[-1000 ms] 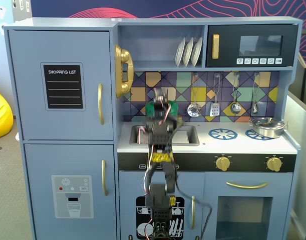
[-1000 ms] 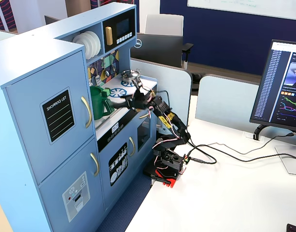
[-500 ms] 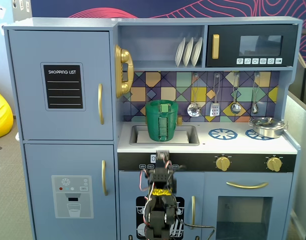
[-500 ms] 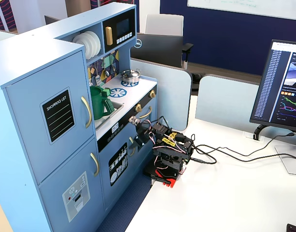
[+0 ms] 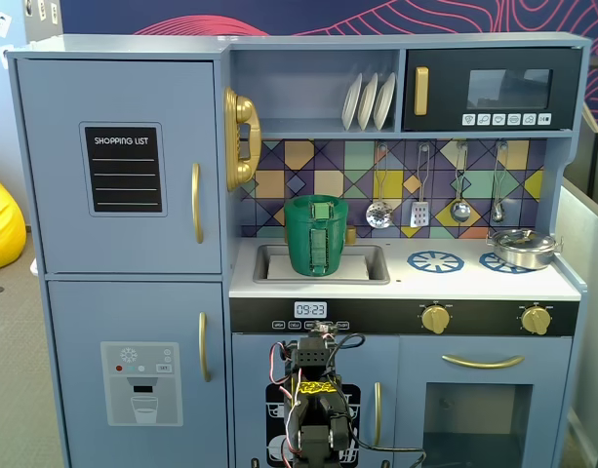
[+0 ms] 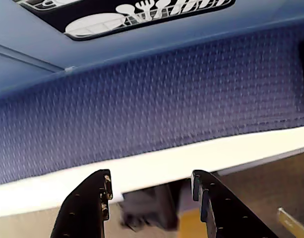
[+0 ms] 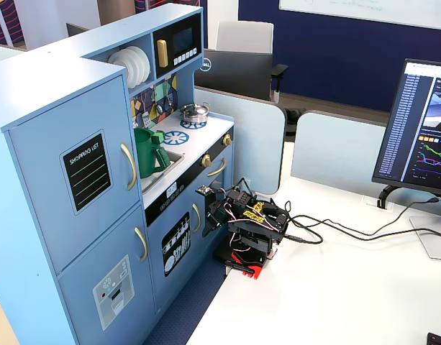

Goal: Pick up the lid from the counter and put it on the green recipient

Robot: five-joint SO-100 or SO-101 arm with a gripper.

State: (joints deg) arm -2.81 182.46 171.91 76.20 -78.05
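The green recipient (image 5: 316,244) stands upright in the sink (image 5: 373,276) of the toy kitchen, its strap handle facing front. It also shows in the other fixed view (image 7: 147,158). The lid (image 5: 319,208) lies flat on the recipient's top, its raised strap handle showing inside the rim. My arm (image 5: 314,409) is folded low in front of the kitchen's lower doors, far below the counter. In the wrist view my gripper (image 6: 151,179) is open and empty, over the white table edge and blue carpet.
A shiny steel pot (image 5: 522,247) sits on the right burner print, with a blue burner ring print (image 5: 435,261) beside it. Utensils hang on the back wall. In a fixed view the arm base (image 7: 247,253) sits on a white table near cables and a monitor (image 7: 420,136).
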